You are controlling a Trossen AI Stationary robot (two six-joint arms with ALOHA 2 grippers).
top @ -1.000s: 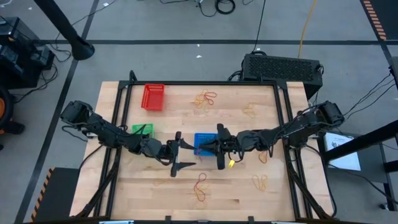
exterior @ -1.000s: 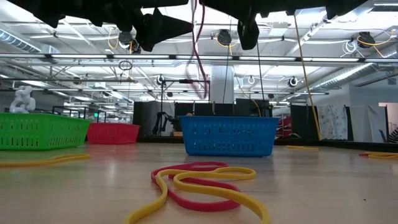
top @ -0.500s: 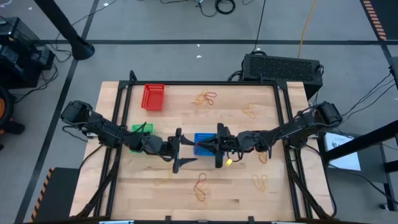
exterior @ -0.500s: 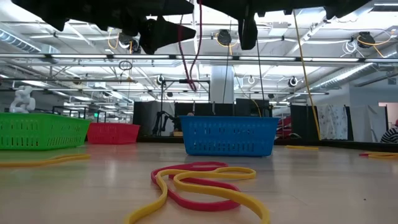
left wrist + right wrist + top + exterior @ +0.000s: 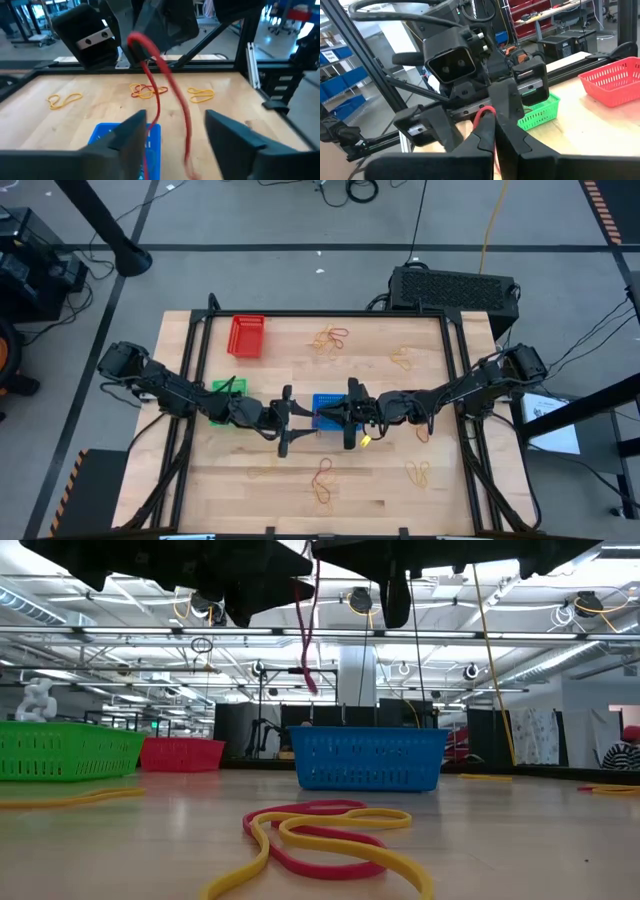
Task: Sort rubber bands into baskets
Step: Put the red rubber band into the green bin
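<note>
My right gripper is shut on a red rubber band above the blue basket. The band also shows in the low view, hanging over the blue basket. My left gripper is open and faces the right gripper. Its two fingers stand on either side of the hanging band; I cannot tell whether they touch it. The green basket and the red basket stand to the left on the table. My right gripper pinches the red band's upper end between its two fingertips. The fingers come level from the table's right side. The band hangs below them as a slack loop, clear of the table and above the blue basket.
Loose bands lie about the table: a red and yellow group at the far side, yellow ones at the right and near right, and a red and yellow pair near the front edge, which also shows in the low view.
My left gripper has crept a little toward the table's far side. The hanging red band has swung toward the table's left.
</note>
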